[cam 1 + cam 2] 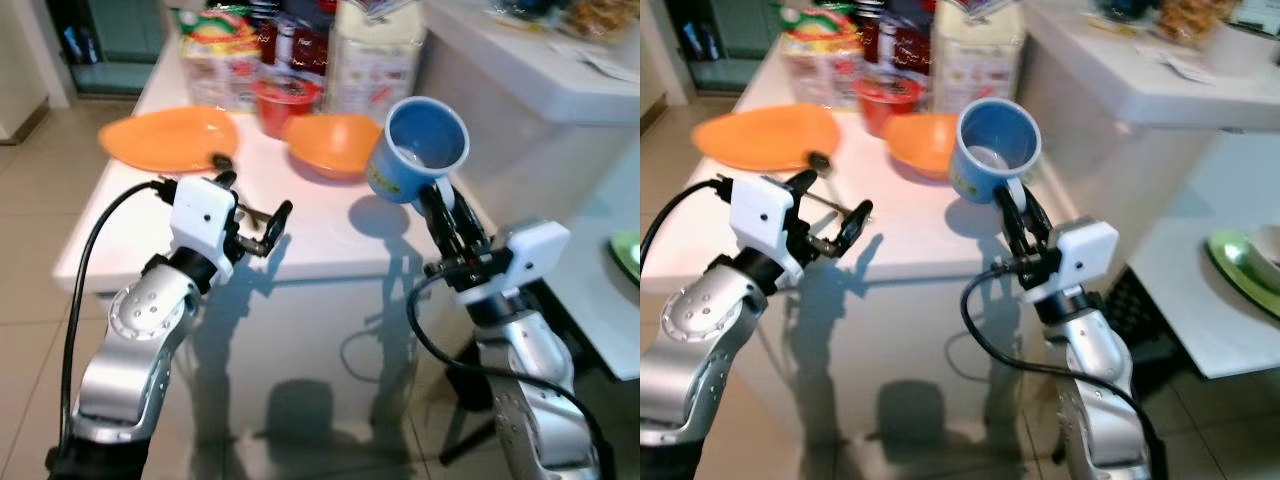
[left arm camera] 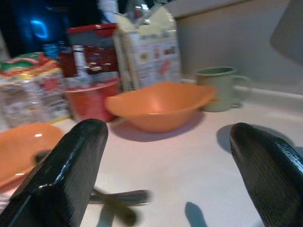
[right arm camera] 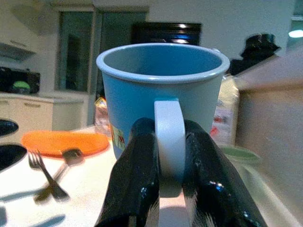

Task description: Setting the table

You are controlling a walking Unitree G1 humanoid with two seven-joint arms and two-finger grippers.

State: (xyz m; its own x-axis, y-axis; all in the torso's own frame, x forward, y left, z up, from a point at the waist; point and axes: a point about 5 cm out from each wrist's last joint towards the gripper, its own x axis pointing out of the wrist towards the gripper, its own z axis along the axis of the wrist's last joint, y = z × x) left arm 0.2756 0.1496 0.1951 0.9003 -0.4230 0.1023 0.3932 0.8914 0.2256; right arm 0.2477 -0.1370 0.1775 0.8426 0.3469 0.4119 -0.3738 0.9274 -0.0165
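Note:
My right gripper (image 1: pixel 438 212) is shut on the handle of a blue mug (image 1: pixel 418 150), holding it tilted in the air above the white table's (image 1: pixel 320 235) front right corner; the handle is pinched between its fingers (image 3: pixel 137 165). An orange bowl (image 1: pixel 335 143) sits just behind the mug, and an orange plate (image 1: pixel 170 138) lies at the back left. My left gripper (image 1: pixel 255 197) hovers open over the table's front left. Under it lies a fork (image 3: pixel 47 177), crossed with a second utensil.
A red cup (image 1: pixel 285 100), snack packets (image 1: pixel 215 50) and a carton (image 1: pixel 375 50) crowd the back of the table. A green mug (image 2: pixel 220 87) stands by the wall. A white counter (image 1: pixel 520 60) rises on the right, with a lower surface holding a green plate (image 1: pixel 1240 260).

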